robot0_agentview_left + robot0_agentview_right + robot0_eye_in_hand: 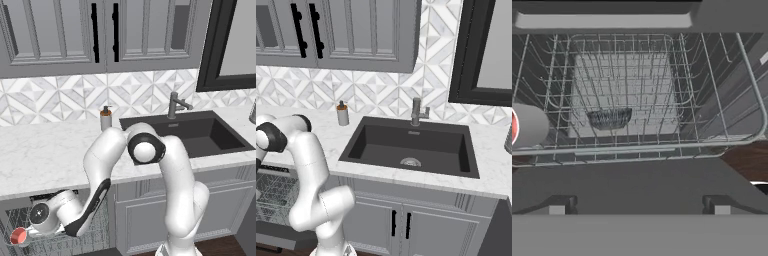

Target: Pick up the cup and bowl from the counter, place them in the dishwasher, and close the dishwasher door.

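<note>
Claw: my gripper (639,207) stands wide open, gripping nothing, above the dishwasher (662,100) rack.
Bowl (609,118): inside the rack, middle.
Cup (527,126): lying sideways at the rack's left edge.

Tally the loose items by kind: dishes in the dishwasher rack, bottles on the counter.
Cups in the rack: 1, the cup, lying on its side at the rack's edge
Bowls in the rack: 1, the bowl
Soap bottles on the counter: 1, the soap dispenser beside the sink
Total: 3
</note>
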Controlling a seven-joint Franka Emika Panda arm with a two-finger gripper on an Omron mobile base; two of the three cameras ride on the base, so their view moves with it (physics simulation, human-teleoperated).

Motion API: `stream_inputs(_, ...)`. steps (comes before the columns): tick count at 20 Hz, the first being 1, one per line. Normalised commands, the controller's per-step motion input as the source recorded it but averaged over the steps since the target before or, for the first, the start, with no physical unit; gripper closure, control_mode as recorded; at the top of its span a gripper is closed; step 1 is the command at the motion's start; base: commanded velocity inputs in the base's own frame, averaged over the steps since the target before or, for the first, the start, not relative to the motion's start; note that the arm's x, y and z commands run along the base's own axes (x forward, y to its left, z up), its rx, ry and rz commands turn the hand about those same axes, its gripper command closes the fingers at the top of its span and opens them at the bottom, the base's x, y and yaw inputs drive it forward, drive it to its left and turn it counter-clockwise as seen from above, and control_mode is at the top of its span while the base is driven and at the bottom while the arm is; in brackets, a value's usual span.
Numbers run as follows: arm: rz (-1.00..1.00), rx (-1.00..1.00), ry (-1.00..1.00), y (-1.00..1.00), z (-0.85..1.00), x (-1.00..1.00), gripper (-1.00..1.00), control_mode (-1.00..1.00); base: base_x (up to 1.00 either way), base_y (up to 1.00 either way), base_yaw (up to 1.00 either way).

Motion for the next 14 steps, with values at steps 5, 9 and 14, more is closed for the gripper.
stream_inputs(5, 0.0, 0.0, -0.03, 0.0, 0.09, -0.17, -1.0, -1.0, 0.0, 0.0, 0.0)
stream_inputs(9, 0.0, 0.0, -0.02, 0.0, 0.14, -0.1, -1.0, -1.0, 0.0, 0.0, 0.0)
stream_inputs(14, 0.01, 0.0, -0.01, 0.08, 0.04, -0.43, -1.0, -1.0, 0.0, 0.0, 0.0)
